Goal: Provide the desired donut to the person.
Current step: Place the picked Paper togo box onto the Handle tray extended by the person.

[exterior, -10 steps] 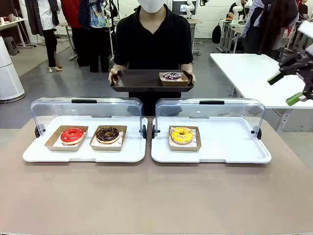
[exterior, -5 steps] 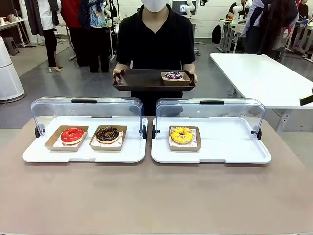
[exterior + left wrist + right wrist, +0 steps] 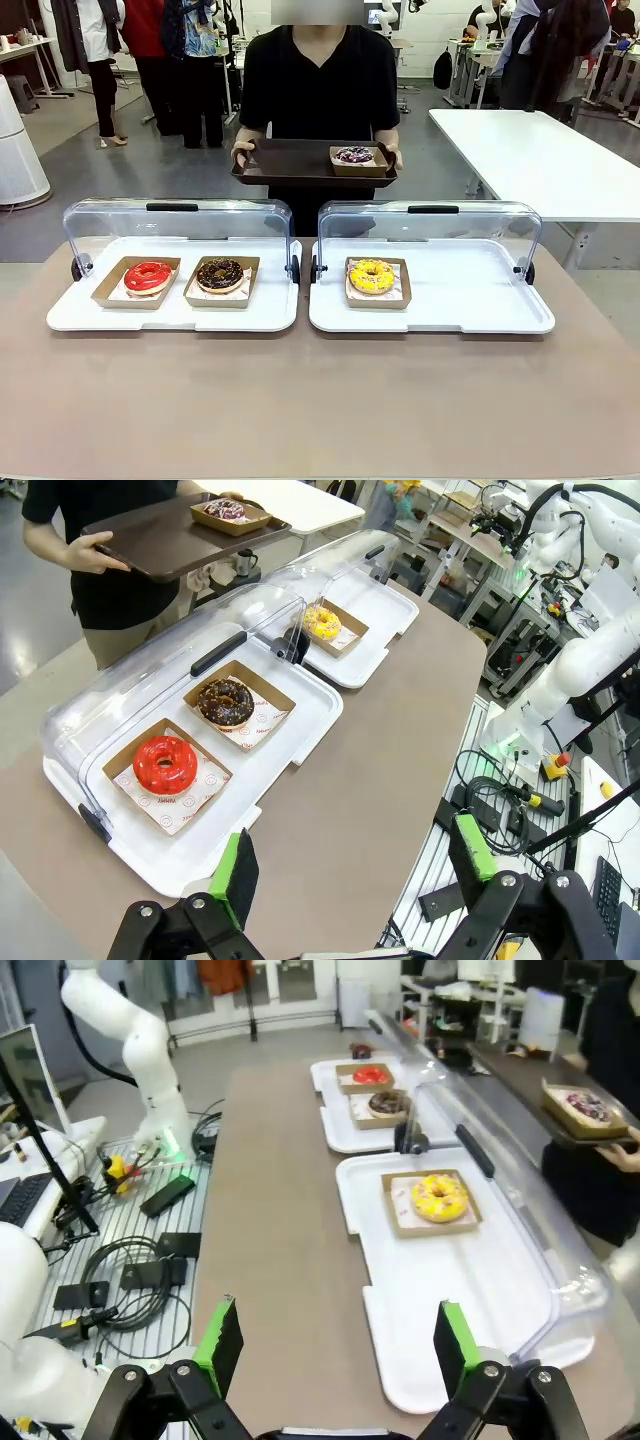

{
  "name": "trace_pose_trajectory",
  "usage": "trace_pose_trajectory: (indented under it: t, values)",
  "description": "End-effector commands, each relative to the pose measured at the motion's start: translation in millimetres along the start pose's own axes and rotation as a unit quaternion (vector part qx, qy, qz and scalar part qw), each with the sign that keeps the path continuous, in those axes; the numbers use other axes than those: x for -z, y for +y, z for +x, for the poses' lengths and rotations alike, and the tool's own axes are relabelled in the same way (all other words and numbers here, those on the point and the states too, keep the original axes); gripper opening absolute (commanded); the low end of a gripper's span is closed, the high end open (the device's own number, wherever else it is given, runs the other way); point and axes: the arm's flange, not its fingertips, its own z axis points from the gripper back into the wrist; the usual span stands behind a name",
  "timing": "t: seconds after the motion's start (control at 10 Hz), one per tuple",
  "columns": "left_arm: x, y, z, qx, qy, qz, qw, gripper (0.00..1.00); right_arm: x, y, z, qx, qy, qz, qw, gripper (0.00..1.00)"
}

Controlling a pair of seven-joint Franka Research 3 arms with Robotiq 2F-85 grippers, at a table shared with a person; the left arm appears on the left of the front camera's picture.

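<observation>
Left hand [image 3: 352,865]: fingers wide apart, nothing between them. Right hand [image 3: 335,1345]: likewise spread wide, empty.

Person [image 3: 318,85] stands at the far side of the tabletop [image 3: 320,400], gripping a brown tray [image 3: 285,165] by both ends. Purple donut [image 3: 352,155] sits in a paper box on the tray, toward the robot's right.

Left case [image 3: 170,318], lid up: red donut [image 3: 148,276], chocolate donut [image 3: 220,273], each boxed. Right case [image 3: 470,300], lid up: yellow donut [image 3: 372,275], boxed.
</observation>
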Motion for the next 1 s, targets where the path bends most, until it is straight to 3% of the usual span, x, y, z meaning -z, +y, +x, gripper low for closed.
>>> trace_pose_trajectory:
  t: [0.0, 0.1, 0.9]
  values:
    - [-1, 0, -2, 0.011, -0.005, -0.003, 1.000, 1.00, 4, -7, 4, 0.033, 0.005, -0.040, 0.999, 1.00]
    - [-1, 0, -2, 0.011, -0.005, -0.003, 1.000, 1.00, 4, -10, 5, 0.048, 0.009, -0.066, 0.997, 1.00]
    - [-1, 0, -2, 0.011, -0.005, -0.003, 1.000, 1.00, -5, -11, 1, 0.029, 0.014, -0.047, 0.998, 1.00]
